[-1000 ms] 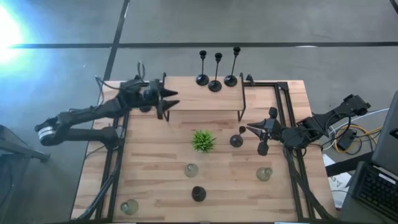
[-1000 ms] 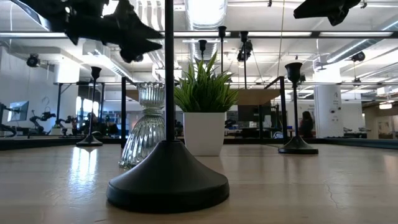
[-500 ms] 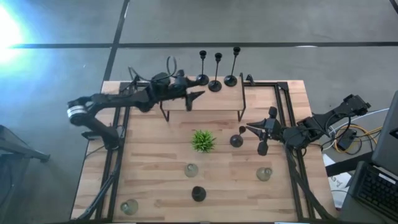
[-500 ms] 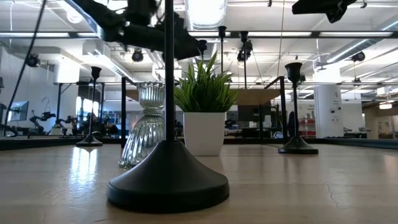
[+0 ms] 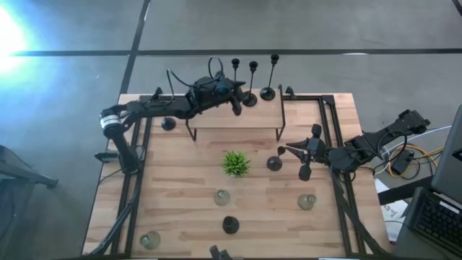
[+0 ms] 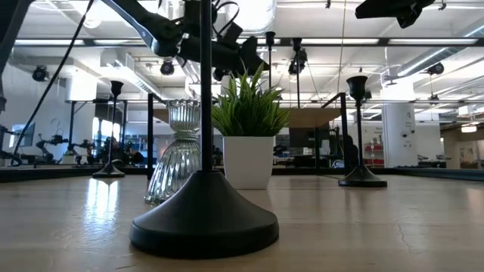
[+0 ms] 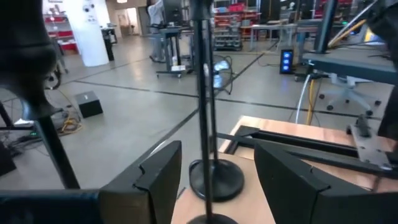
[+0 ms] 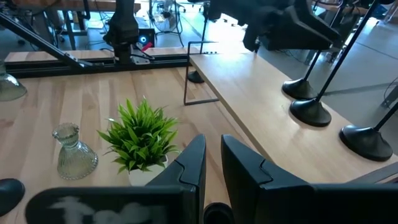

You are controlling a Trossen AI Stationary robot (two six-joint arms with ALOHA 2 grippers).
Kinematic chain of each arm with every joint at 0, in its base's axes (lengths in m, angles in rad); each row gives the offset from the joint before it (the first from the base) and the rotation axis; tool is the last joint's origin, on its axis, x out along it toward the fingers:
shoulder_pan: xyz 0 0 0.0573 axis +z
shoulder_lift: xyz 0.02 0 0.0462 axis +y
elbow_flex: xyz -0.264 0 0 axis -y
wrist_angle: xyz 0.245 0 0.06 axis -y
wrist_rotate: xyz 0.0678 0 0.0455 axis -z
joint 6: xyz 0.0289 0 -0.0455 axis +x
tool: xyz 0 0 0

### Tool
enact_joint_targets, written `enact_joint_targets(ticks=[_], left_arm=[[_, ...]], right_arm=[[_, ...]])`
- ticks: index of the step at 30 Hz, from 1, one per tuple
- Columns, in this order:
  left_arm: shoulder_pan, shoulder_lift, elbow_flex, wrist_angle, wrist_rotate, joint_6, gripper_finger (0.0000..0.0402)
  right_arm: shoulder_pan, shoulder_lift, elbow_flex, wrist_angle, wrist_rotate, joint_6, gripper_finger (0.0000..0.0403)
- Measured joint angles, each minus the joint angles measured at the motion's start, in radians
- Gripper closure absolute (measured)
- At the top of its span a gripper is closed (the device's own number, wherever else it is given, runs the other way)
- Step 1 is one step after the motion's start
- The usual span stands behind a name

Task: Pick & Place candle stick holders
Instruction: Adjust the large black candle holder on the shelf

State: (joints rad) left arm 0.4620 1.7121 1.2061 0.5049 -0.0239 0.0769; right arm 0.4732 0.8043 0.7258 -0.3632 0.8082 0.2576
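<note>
Three black candle stick holders stand on their round bases in a row on the raised wooden shelf (image 5: 234, 121) at the far edge. My left gripper (image 5: 237, 105) reaches level along the shelf and is open. The middle holder's thin shaft (image 7: 204, 93) stands between its fingers, untouched. The right holder's base (image 7: 216, 178) shows beyond, and the left holder (image 7: 37, 93) is close beside. My right gripper (image 5: 291, 149) hangs shut over the table's right part, with only a narrow slit (image 8: 213, 149) between its fingers and nothing in it. Tall black holders (image 5: 275, 162) (image 5: 230, 224) (image 5: 168, 124) and glass ones (image 5: 221, 196) (image 5: 307, 201) (image 5: 150, 240) stand on the table.
A small green plant in a white pot (image 5: 235, 163) stands mid-table. The shelf rests on thin black legs (image 5: 280, 123). A black metal frame (image 5: 328, 123) runs along the right side. A black base (image 6: 203, 219) and a glass holder (image 6: 175, 162) stand near the table's near edge.
My left gripper has swept along the far shelf toward the table's right edge, from the shelf's left end to the row of three black holders. It has rolled a little on the way and now straddles the middle holder's shaft.
</note>
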Motion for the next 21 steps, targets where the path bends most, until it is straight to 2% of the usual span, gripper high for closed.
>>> enact_joint_targets(ticks=[14, 17, 21], left_arm=[[0.014, 0.066, 0.086, -0.035, -0.004, -0.025, 0.02], [0.02, 0.075, 0.092, -0.035, -0.004, -0.038, 0.0217], [0.021, 0.081, 0.097, -0.035, -0.002, -0.051, 0.0261]], right_arm=[[0.0, 0.0, -0.002, 0.0, 0.0, 0.0, 0.036], [0.0, 0.0, -0.002, 0.001, 0.0, 0.0, 0.036], [0.0, 0.0, -0.002, 0.0, 0.0, 0.0, 0.036]])
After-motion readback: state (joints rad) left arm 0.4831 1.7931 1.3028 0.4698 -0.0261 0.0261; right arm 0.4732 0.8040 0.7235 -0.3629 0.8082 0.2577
